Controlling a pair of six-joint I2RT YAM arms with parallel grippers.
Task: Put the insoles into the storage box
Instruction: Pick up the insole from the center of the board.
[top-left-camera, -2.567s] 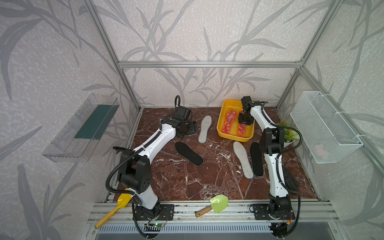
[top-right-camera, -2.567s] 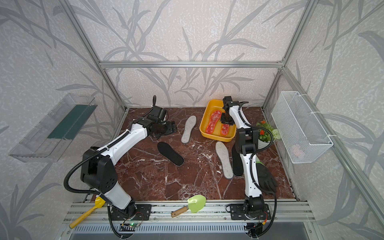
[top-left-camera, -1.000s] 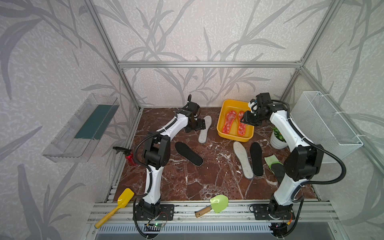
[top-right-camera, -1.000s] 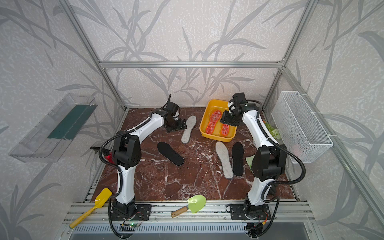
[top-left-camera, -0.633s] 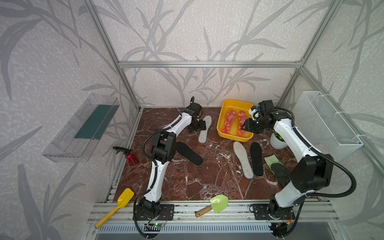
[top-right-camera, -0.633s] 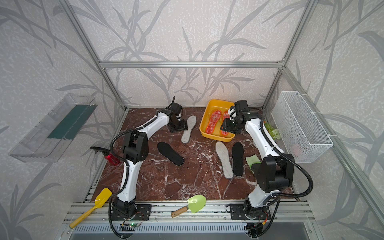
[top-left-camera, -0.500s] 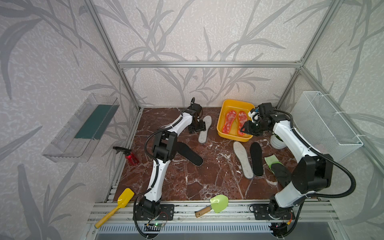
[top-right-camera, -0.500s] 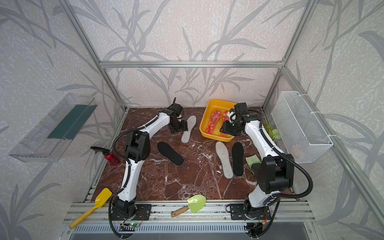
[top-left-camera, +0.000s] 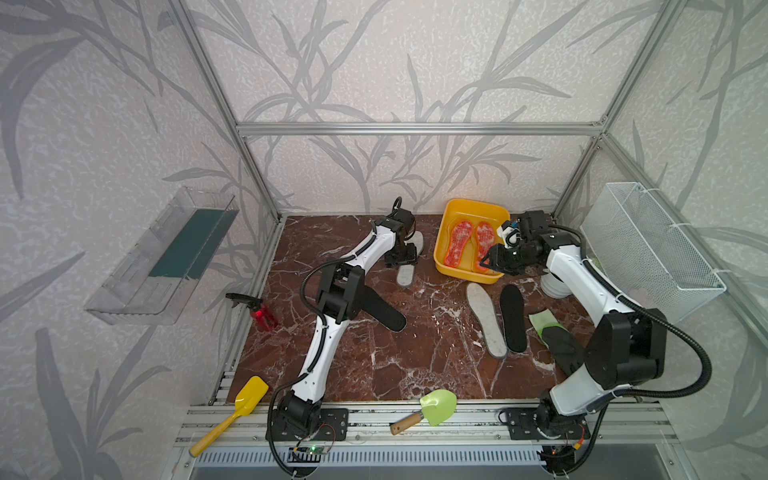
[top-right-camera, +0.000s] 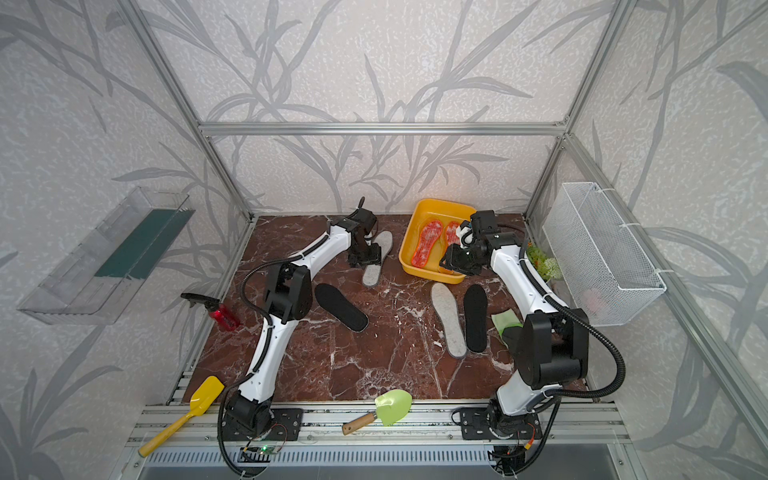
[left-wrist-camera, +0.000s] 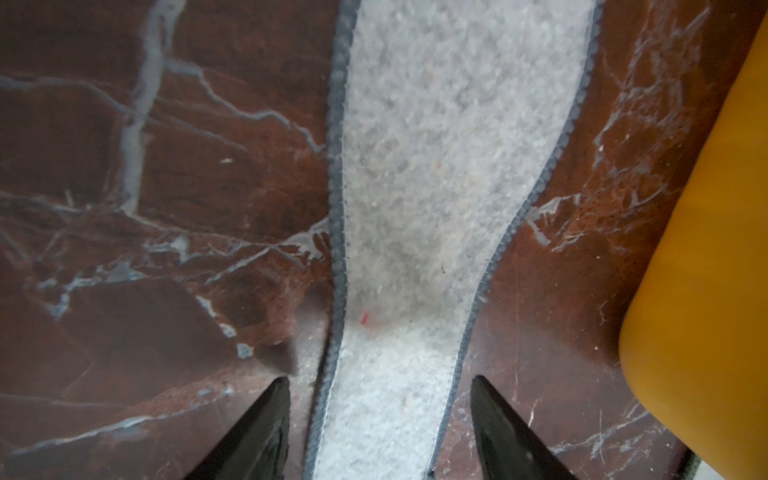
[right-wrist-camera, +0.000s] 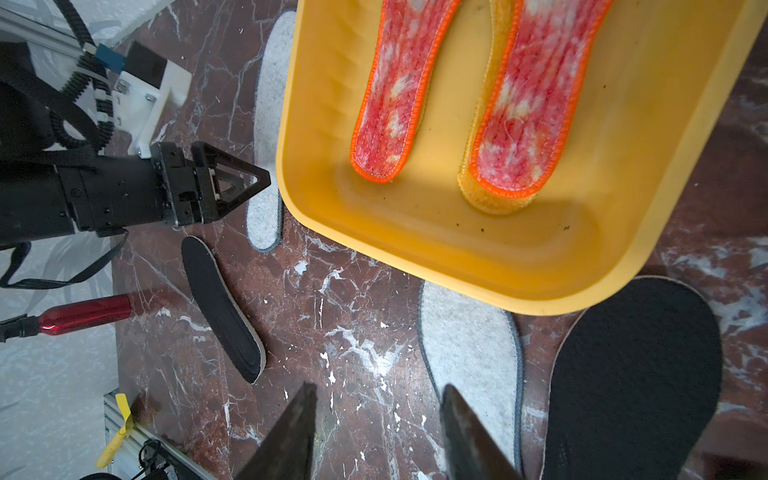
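The yellow storage box (top-left-camera: 473, 205) (right-wrist-camera: 457, 286) stands at the back of the table. Two red-white insoles (top-left-camera: 457, 243) (right-wrist-camera: 399, 91) lie in it, one of them on a yellow-orange insole (right-wrist-camera: 494, 203). My left gripper (top-left-camera: 401, 262) (left-wrist-camera: 380, 378) is down over a grey insole (top-left-camera: 406, 272) (left-wrist-camera: 436, 145) left of the box. It is open, with a finger on each side of the narrow waist. My right gripper (top-left-camera: 488, 262) (right-wrist-camera: 378, 384) hangs open and empty by the box's front rim. Another grey insole (top-left-camera: 484, 320) and two black insoles (top-left-camera: 512, 318) (top-left-camera: 386, 316) lie flat on the marble.
A red spray bottle (top-left-camera: 262, 313) lies at the left edge. A yellow shovel (top-left-camera: 245, 403) and a green trowel (top-left-camera: 432, 409) lie on the front rail. A white wire basket (top-left-camera: 648, 245) hangs on the right wall and a clear bin (top-left-camera: 166, 257) on the left. A white pot (top-left-camera: 552, 286) stands by the right arm.
My left gripper has reached across to the grey insole, and its jaws have narrowed around it. My right gripper has drawn back from over the box toward its front rim.
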